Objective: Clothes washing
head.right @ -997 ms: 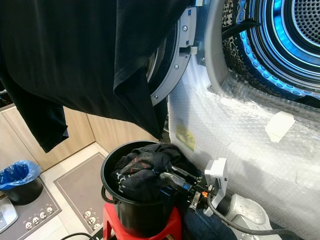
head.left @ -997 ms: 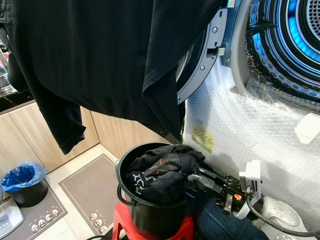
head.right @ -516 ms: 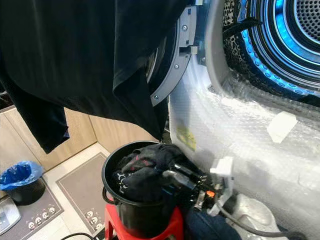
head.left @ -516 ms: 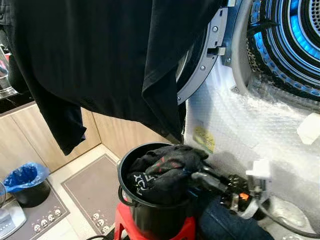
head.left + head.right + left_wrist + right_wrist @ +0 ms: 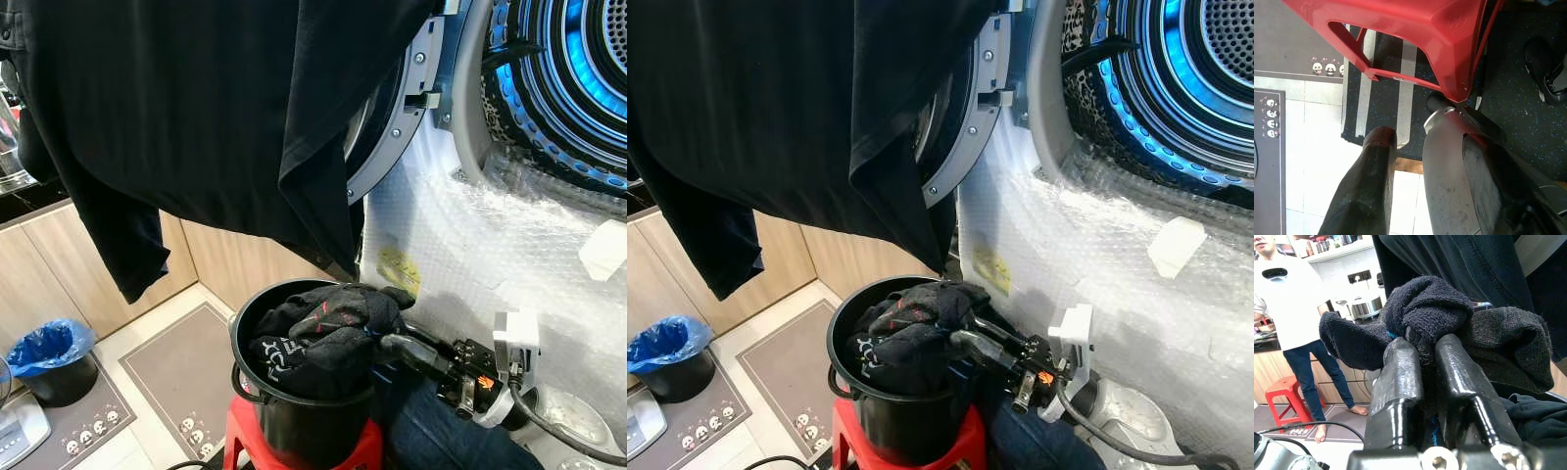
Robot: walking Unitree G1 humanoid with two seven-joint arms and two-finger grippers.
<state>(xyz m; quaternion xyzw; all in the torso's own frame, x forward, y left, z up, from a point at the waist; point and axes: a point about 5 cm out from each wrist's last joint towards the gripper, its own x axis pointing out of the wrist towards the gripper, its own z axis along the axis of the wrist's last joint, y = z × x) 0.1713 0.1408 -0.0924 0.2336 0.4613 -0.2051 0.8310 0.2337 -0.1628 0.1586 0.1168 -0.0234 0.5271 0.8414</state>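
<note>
Change: right gripper (image 5: 384, 340) sits slightly higher than a second ago, and the dark knit garment (image 5: 338, 311) in its pinch is lifted a little above the heap; at the half-second mark the arm was blurred, now it is sharp.
Garment: black knit piece, bunched, pinched at one fold; it rests at the top of the pile in the black bucket (image 5: 294, 421), on the side toward the washer.
Right fingers: pressed together on the knit fabric (image 5: 1430, 313), cloth bulging over both tips.
Pile: dark clothes (image 5: 294, 348) heaped above the bucket rim; one shows red marks, another white lettering, too creased to read.
Bucket: stands on a red stool (image 5: 245, 446), just beside the washer front.
Left gripper: (image 5: 1422, 147) hangs low near the stool's leg (image 5: 1449, 73); fingers (image 5: 1376, 161) spread apart, nothing between them.
Hanging cloth: large black garment (image 5: 196, 117) draped across the upper view, in front of the open washer door (image 5: 397, 117).
Washer: drum (image 5: 578, 69) lit blue, front wrapped in bubble film (image 5: 490, 255); yellow sticker (image 5: 399, 269) on it, print too small to read.
Floor: grey mats (image 5: 176, 377) with small panda-like figures; dark bin with blue liner (image 5: 49, 357) by the wooden cabinets (image 5: 39, 284).
Person: stands in white top and blue trousers (image 5: 1308, 342) in the right wrist view, beside another red stool (image 5: 1283, 394).
</note>
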